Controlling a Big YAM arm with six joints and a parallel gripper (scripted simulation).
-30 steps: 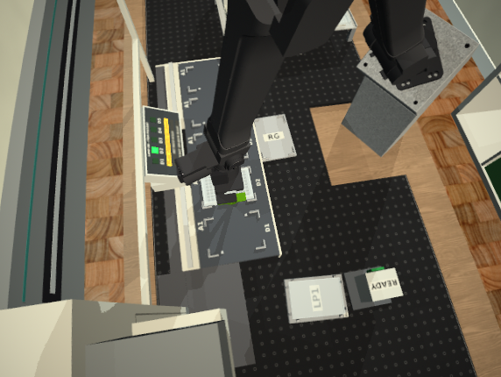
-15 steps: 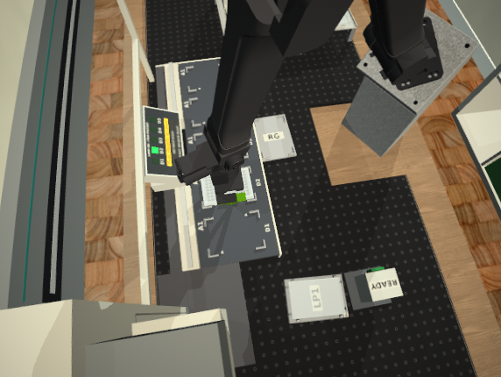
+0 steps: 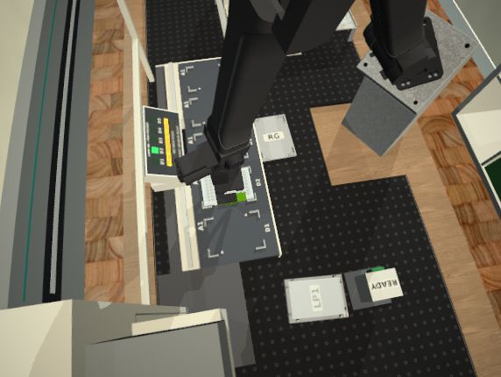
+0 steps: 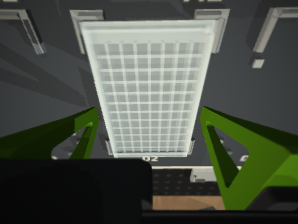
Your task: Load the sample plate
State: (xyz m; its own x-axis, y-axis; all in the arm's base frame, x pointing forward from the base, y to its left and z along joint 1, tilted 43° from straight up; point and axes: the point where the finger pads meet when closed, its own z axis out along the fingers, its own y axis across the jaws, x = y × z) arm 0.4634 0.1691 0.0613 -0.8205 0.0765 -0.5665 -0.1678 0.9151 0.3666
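The white sample plate (image 4: 149,87) sits inside the corner brackets of deck position D2 (image 3: 257,181). Its well grid shows under a pale, frosted frame. I cannot tell whether the lid is on it. In the top view the arm hides most of the plate (image 3: 208,193). My gripper (image 4: 149,112) hangs just above the plate's middle. Its green fingers are wide open, one on each long side, and hold nothing. It also shows in the top view (image 3: 232,198). Lid park LP1 (image 3: 316,298) shows its label, and I see nothing on it.
The READY key (image 3: 384,285) stands right beside LP1. The regrip nest RG (image 3: 274,137) lies by the deck and looks bare. Position D1 (image 3: 238,234) holds nothing. A status panel (image 3: 159,146) with a green D2 light stands at the deck's far side.
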